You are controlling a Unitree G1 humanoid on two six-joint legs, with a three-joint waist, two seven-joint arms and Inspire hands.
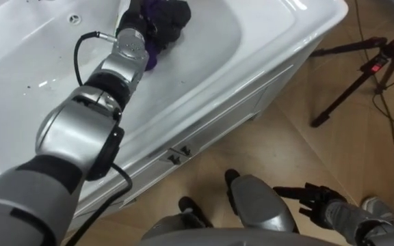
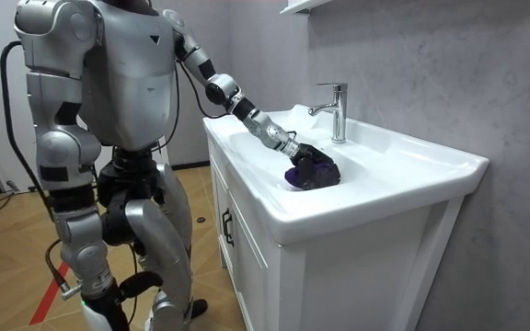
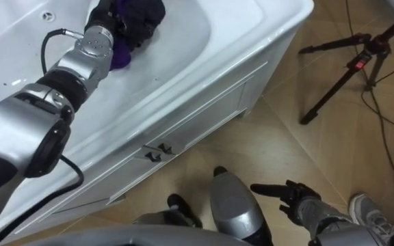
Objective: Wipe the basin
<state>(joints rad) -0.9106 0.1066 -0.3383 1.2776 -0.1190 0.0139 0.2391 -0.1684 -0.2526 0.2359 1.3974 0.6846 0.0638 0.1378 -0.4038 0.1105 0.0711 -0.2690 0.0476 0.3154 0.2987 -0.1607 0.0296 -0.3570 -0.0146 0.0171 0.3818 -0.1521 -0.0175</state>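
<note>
The left arm reaches far forward, nearly straight, with the wrist angled down. The left hand (image 3: 108,22) has its fingers curled into a cloth (image 3: 143,14). The right arm hangs at the side, with the right hand (image 1: 318,200) low and its fingers loosely spread.

The robot wears smooth silver-grey shells, with black segments at the joints. A rounded silver cap covers the left shoulder, and a black band rings the elbow above a silver, cylinder-shaped forearm. A thin black cable loops out beside that wrist. The left hand (image 1: 137,19) is black. The right hand (image 1: 320,202) has slim black fingers (image 1: 291,193) on a grey wrist. A small dark triangle marks the chest.
</note>
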